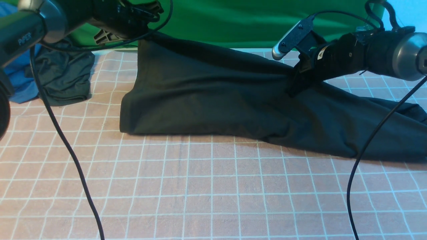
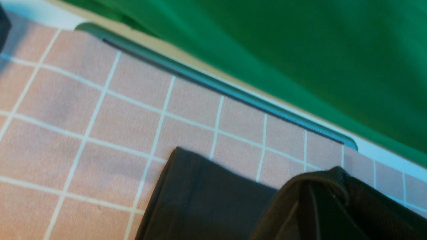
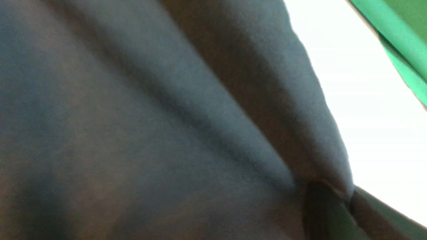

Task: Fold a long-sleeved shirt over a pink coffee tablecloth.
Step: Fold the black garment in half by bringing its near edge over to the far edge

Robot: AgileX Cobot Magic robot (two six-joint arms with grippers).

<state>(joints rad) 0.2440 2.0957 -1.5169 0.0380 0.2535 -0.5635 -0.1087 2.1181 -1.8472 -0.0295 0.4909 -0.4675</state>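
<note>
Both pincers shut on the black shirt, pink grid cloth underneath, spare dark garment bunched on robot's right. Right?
Not quite. The front view shows the spare dark garment on the robot's left. Rest holds: left pincer and right pincer shut on the black shirt, pink grid cloth underneath.

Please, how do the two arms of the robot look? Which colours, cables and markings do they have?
Both arms are black with rounded silver-grey joints. The left arm carries the pale word PiPER. The right arm has a small black and silver oblong camera on its wrist. A thin black cable hangs from each.
</note>
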